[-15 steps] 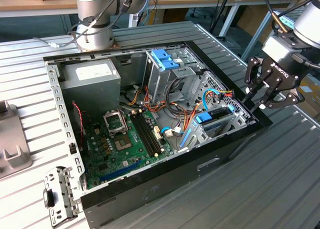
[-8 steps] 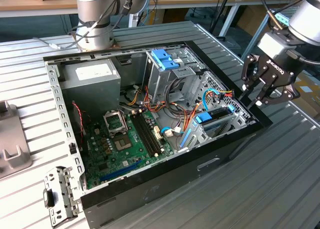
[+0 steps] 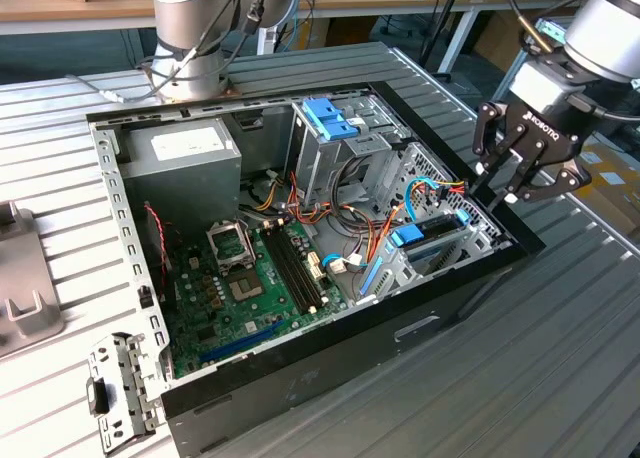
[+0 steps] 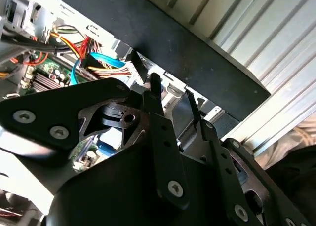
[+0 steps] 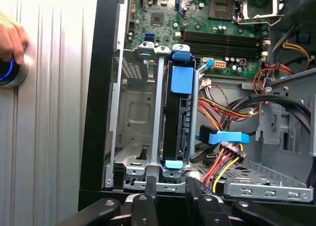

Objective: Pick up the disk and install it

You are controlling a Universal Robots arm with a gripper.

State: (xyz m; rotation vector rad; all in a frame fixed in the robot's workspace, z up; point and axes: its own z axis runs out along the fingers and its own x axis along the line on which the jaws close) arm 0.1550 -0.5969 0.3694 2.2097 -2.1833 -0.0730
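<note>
The disk (image 5: pixel 178 118) sits upright in the drive cage (image 5: pixel 133 112) of the computer case (image 3: pixel 330 363); the gripper (image 3: pixel 507 186) hovers just beside it, empty, fingers slightly apart.

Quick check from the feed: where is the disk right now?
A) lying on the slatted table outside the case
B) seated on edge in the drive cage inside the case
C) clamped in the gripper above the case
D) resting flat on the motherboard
B: the disk stands on edge in a slot of the drive cage, while the gripper sits at the case's edge holding nothing.
</note>
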